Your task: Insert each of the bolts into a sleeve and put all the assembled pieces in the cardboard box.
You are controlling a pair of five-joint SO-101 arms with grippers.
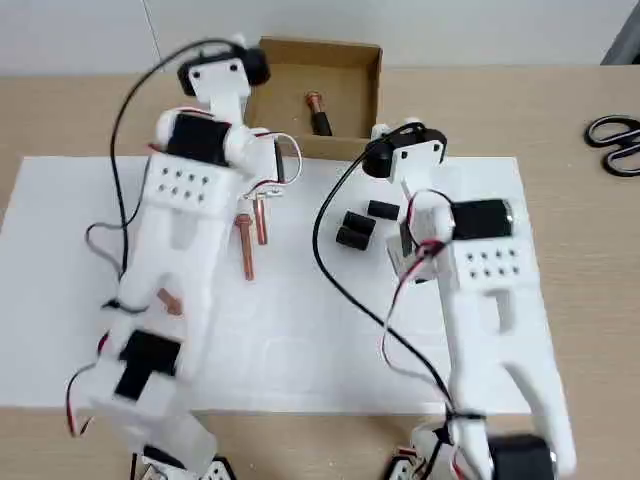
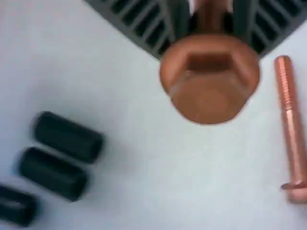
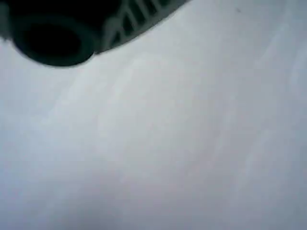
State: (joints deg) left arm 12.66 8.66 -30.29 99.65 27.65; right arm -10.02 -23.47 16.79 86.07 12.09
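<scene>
My left gripper (image 1: 264,196) is shut on a copper bolt (image 1: 262,222), holding it over the white sheet just in front of the cardboard box (image 1: 352,60). In the left wrist view the bolt's hex head (image 2: 209,81) points at the camera between the ribbed fingers (image 2: 139,24). A second bolt (image 1: 245,247) (image 2: 290,125) lies beside it. A third bolt (image 1: 169,300) pokes out from under the left arm. Three black sleeves (image 1: 358,226) (image 2: 67,136) lie loose mid-sheet. My right gripper (image 1: 410,252) is shut on a black sleeve (image 3: 48,42). One bolt-in-sleeve piece (image 1: 318,112) lies in the box.
A white sheet (image 1: 300,340) covers the wooden table; its near half is bare. Scissors (image 1: 615,142) lie at the far right edge. Black cables loop off both arms over the sheet.
</scene>
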